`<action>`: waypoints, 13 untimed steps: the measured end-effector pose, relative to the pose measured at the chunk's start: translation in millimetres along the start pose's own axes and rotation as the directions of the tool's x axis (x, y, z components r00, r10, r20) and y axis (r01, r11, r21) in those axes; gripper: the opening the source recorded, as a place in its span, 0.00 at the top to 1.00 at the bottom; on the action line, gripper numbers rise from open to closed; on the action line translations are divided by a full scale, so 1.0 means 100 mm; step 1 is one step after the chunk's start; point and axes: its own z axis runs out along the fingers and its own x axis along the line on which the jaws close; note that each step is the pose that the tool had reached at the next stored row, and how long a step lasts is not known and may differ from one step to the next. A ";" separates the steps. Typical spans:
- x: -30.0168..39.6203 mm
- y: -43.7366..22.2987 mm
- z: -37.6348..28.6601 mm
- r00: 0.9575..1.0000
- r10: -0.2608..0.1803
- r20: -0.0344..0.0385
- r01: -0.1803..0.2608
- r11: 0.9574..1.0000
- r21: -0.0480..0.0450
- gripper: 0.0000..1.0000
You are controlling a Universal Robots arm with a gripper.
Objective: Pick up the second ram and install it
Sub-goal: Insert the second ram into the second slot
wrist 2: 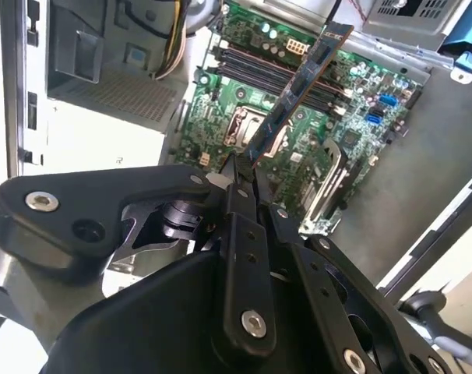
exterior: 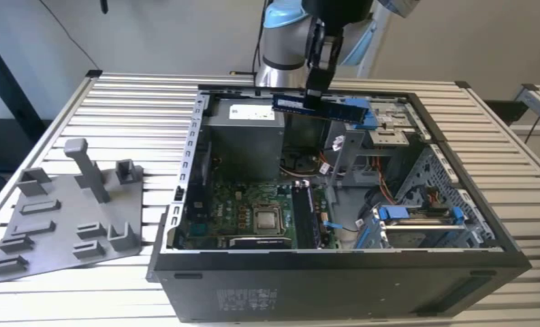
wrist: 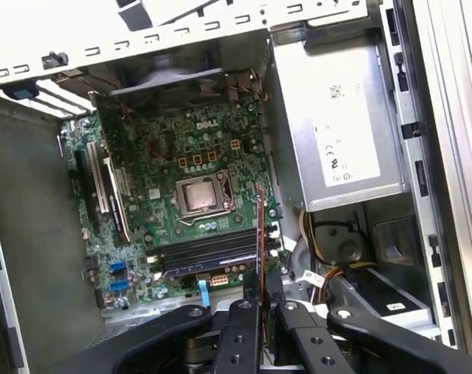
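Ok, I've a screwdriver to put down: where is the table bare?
The table slats are bare beyond the grey fixture plate, and past the computer case on the exterior view's right. Inside the case is crowded.

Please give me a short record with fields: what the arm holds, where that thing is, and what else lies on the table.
gripper: jaws shut on the memory stick
stick position: level in the air above the computer case, not in a slot
motherboard: inside the case, below the stick
beside the case: grey fixture plate, on the exterior view's left
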 end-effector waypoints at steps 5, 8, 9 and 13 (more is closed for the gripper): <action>0.000 0.000 0.000 0.999 0.046 0.002 -0.046 0.999 0.000 0.86; 0.000 0.000 0.000 0.997 0.075 0.003 -0.075 0.997 -0.001 0.86; 0.000 0.000 0.000 0.996 0.086 0.004 -0.086 0.996 -0.001 0.86; 0.000 0.000 0.000 0.992 0.123 0.005 -0.123 0.992 -0.001 0.86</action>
